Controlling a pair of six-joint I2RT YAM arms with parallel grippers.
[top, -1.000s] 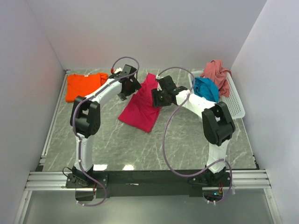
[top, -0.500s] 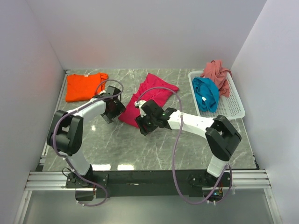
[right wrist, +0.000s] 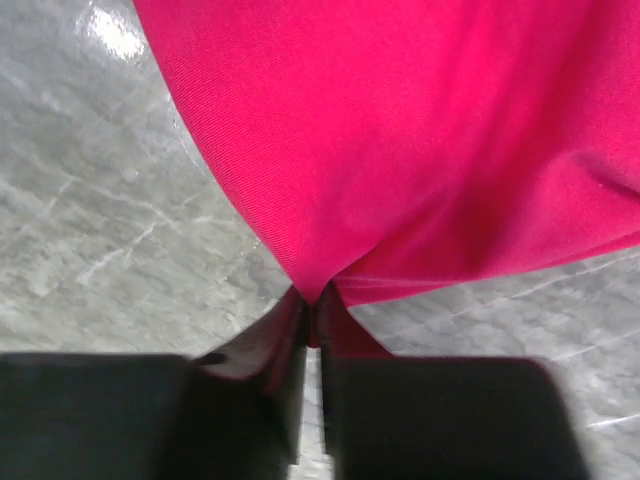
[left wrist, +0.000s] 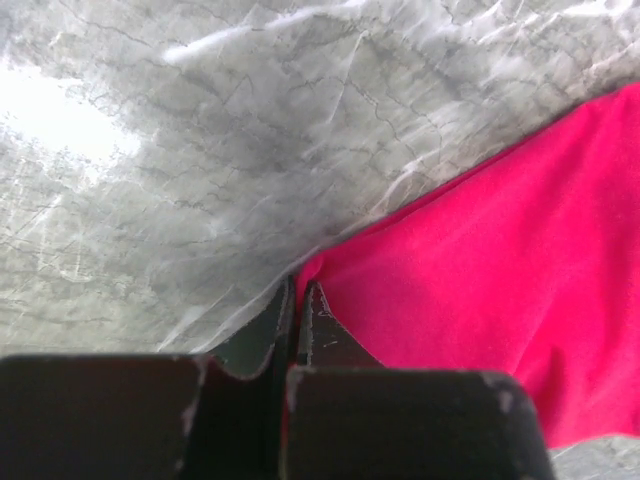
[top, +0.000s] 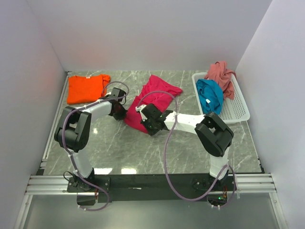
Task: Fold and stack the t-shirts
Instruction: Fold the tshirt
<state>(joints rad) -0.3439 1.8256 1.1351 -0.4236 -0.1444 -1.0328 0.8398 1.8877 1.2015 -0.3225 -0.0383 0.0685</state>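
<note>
Newly lower left gripper [left wrist: 297, 292], right gripper [right wrist: 311, 303], apparently pinching magenta shirt [top: 155, 97]; teal shirt [top: 209, 95], pink shirt [top: 220, 72] in basket [top: 238, 108].

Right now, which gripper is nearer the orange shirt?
Left. The left gripper pinches the red shirt's left corner, a little right of the orange shirt. The right gripper pinches the same shirt's near corner, farther right.

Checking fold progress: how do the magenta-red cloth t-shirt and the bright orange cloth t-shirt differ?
The magenta-red cloth t-shirt lies mid-table, slanted; the bright orange cloth t-shirt sits far left, a compact rectangle. Left gripper and right gripper have jaws shut on the magenta-red one's near corners; the orange one is untouched. Both lie on the marble table.
</note>
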